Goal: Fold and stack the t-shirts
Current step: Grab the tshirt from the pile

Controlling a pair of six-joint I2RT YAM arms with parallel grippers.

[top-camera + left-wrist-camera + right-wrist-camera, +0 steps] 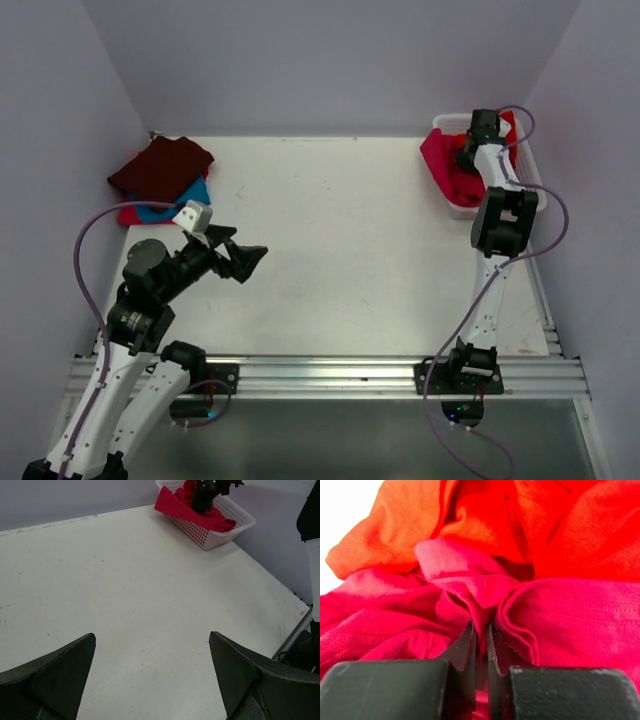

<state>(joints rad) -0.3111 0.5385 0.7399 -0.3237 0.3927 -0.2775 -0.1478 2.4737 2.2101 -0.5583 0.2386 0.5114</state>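
As we see it now: right hand clamped on a thin ridge of the crimson-pink t-shirt, inside the basket at the far right corner of the surface.
Left hand: jaws wide apart, holding nothing, hovering over the near left part of the surface.
Other shirts: bright red t-shirt bunched right behind the pinch and touching it; maroon t-shirt, teal t-shirt and pink-red t-shirt piled at the far left corner.
Risk 1: we think the pinch is shallow, so the cloth may slip out on lifting.
Risk 2: the red one may ride up too, since the two look tangled.
Risk 3: crimson cloth hangs over the basket's rim; a pull could snag it and tip or drag the light basket toward the edge.
Risk 4: a one-point lift leaves the shirt bunched, so we expect it to be hard to spread flat.
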